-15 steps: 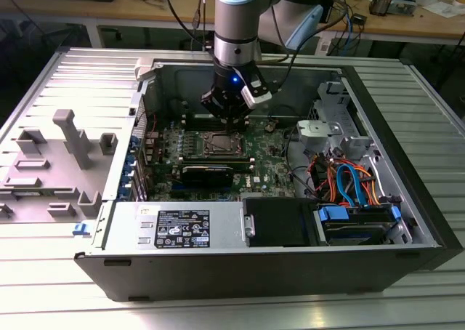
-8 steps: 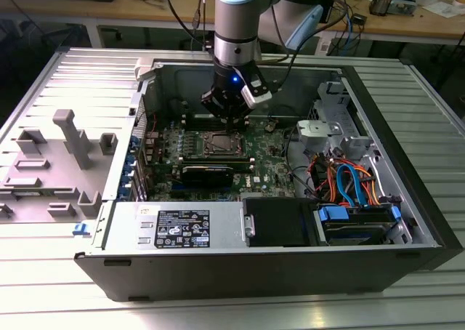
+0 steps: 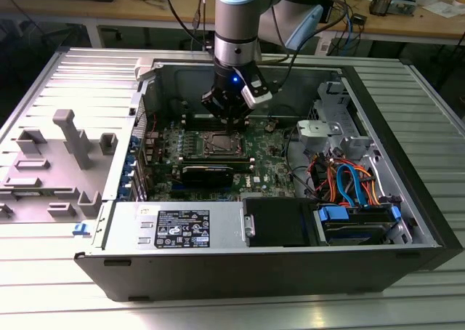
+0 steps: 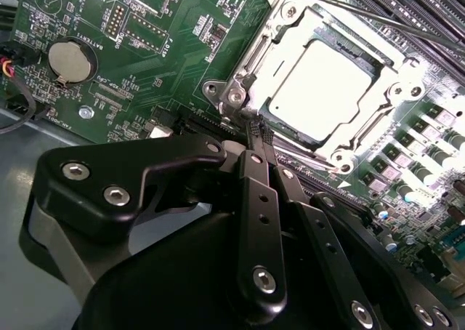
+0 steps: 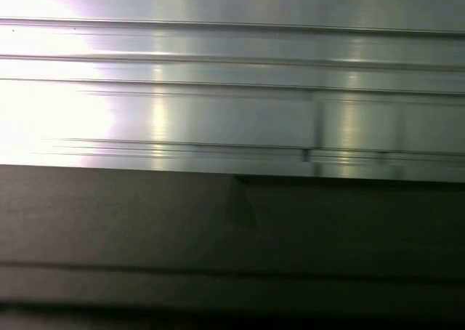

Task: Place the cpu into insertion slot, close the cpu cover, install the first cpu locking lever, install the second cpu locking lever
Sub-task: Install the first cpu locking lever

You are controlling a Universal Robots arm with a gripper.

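The cpu (image 4: 327, 90), a flat silver square, lies in the insertion slot (image 4: 227, 94) on the green motherboard. The cpu cover (image 4: 285, 59), a silvery frame, lies flat around the chip's edges. A thin lever rod (image 4: 378, 17) runs along the socket's far side. My gripper (image 4: 256, 130) is shut, its black fingers (image 4: 254, 192) meeting at a point against the socket's near corner; whether they pinch a lever end there I cannot tell. In the exterior view the gripper (image 3: 231, 125) hangs straight down over the socket (image 3: 218, 145) inside the open computer case.
Long black memory slots (image 4: 407, 3) flank the socket, and a coin battery (image 4: 67, 59) sits nearby. A black graphics card (image 3: 207, 174), the power supply (image 3: 174, 224) and a drive bay with blue and orange cables (image 3: 349, 184) surround it. Grey fixtures (image 3: 65, 148) stand at the exterior view's left.
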